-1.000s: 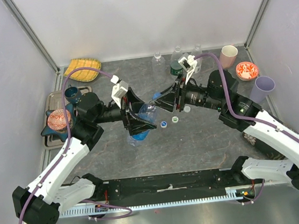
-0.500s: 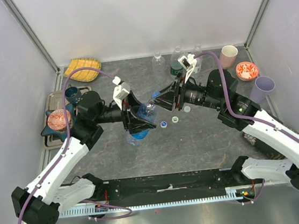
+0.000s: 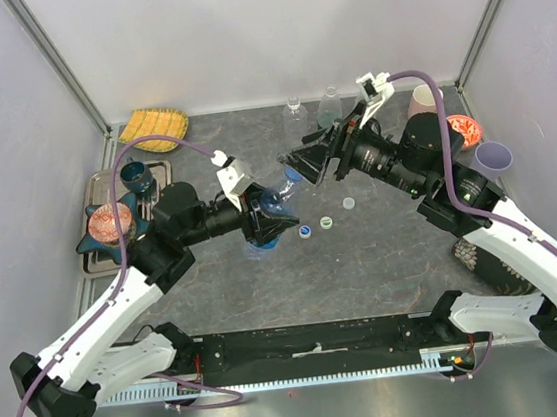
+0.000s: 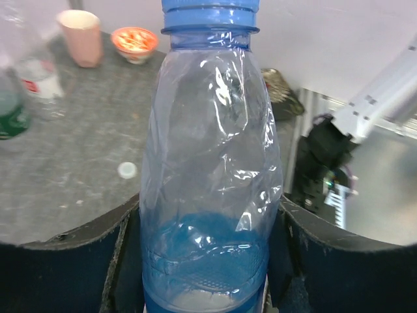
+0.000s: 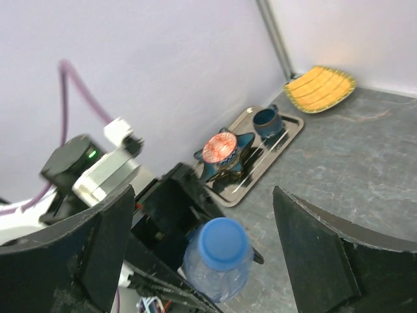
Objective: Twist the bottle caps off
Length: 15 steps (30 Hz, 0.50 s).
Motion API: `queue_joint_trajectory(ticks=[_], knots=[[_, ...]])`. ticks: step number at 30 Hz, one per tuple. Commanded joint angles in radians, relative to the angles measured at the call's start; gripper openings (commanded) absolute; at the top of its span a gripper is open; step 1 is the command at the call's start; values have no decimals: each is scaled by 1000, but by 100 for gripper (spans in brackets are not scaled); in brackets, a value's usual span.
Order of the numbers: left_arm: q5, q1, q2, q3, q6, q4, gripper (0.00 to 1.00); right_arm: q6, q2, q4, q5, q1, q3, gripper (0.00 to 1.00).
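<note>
Claw on right [image 5: 203, 193] opened; blue cap [image 5: 223, 243] released

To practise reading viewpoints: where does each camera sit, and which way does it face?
Top external: overhead behind the robot, looking down at the table; left arm and right arm show.
Left wrist: on the left arm, facing the blue bottle the left pincer grips.
Right wrist: on the right arm, facing the blue cap through the open right pincer.
All share that bottle.
</note>
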Motion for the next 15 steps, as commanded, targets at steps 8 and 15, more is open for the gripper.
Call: queue_joint_trajectory(ticks=[8,15], knots=[[-739,-232,-66,-36,236,71,42,119,71,-43,209,2,61,79],[-830,-269,-40,-27,259,65,42,117,82,-12,204,33,61,74]])
